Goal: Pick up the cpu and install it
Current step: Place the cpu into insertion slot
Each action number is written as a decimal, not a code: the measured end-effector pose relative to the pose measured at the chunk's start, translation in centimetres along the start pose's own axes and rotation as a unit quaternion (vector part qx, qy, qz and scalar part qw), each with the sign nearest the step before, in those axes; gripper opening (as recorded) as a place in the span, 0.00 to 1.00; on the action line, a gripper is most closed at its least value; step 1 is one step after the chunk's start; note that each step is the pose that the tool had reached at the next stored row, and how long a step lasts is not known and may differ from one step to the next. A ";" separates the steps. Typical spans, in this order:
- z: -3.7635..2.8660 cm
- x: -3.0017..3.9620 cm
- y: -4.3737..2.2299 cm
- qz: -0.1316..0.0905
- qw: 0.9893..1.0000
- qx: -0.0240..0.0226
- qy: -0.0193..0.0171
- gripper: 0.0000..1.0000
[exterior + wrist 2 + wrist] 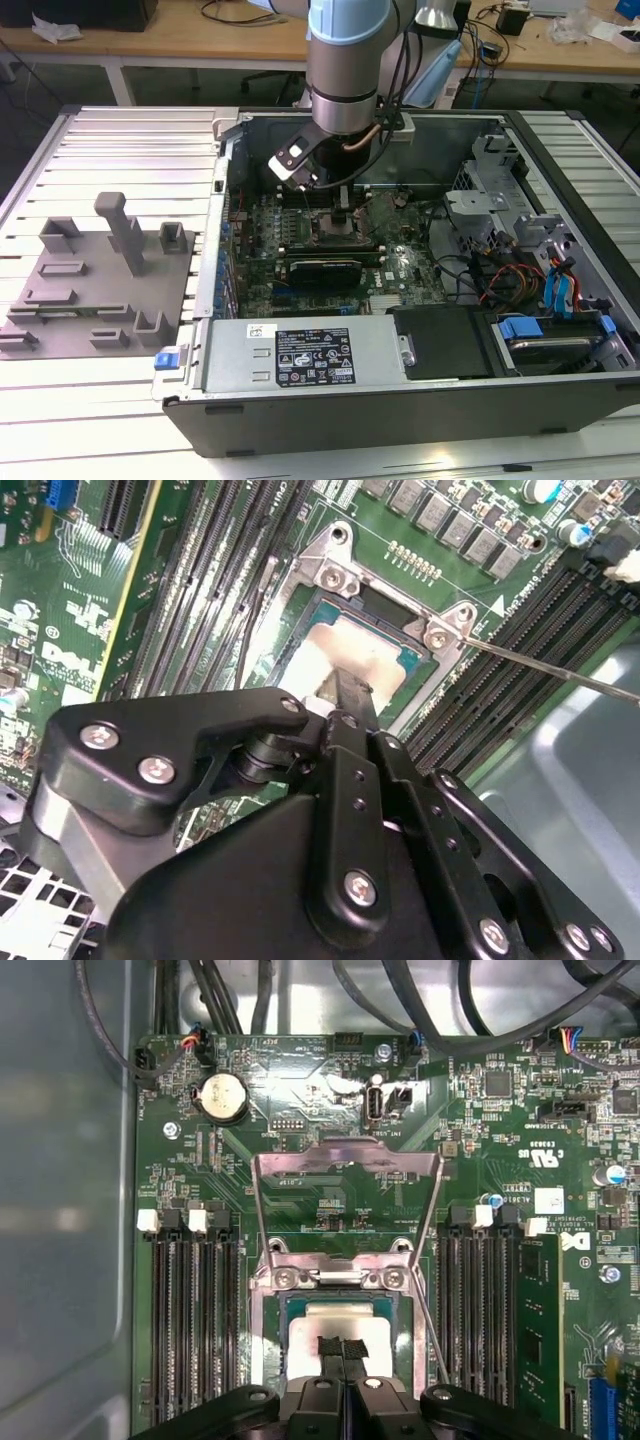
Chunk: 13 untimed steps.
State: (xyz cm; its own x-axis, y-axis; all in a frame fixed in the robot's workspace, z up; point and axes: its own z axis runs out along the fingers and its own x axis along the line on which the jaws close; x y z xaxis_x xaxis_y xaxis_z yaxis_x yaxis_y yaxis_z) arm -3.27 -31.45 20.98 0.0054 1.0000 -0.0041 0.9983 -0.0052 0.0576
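The cpu point(310, 1326) is a silvery square chip lying flat in the motherboard socket point(272, 1278); the second wrist view shows its pale top point(375, 652) inside the metal socket frame point(330, 575). My gripper point(343, 1348) stands directly over it, fingers pressed together. Their dark tips point(352, 694) rest on the middle of the chip's top. In the exterior view my gripper point(343, 214) reaches down into the open computer case point(400, 400), onto the board.
The socket's load plate point(345, 1155) is swung open and its thin lever point(432, 1305) stands beside the socket. Memory slots point(190, 1310) flank both sides, with one module point(540, 1320) fitted. A black expansion card point(322, 270), the power supply point(300, 355) and a grey fixture plate point(100, 280) lie nearby.
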 end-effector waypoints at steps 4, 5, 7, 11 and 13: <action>0.23 0.00 -0.01 0.000 1.000 0.000 0.000 0.11; 0.30 0.01 -0.01 0.000 1.000 0.000 0.000 0.11; 0.41 0.00 -0.02 0.000 1.000 0.000 0.000 0.11; 0.49 0.00 -0.02 0.000 1.000 0.000 0.000 0.11; 0.50 0.00 -0.02 0.000 1.000 0.000 0.000 0.11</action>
State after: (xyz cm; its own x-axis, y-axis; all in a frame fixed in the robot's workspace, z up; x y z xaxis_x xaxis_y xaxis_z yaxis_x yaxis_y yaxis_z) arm -3.26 -31.45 20.48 0.0052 1.0000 -0.0042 0.9983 -0.0050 0.0576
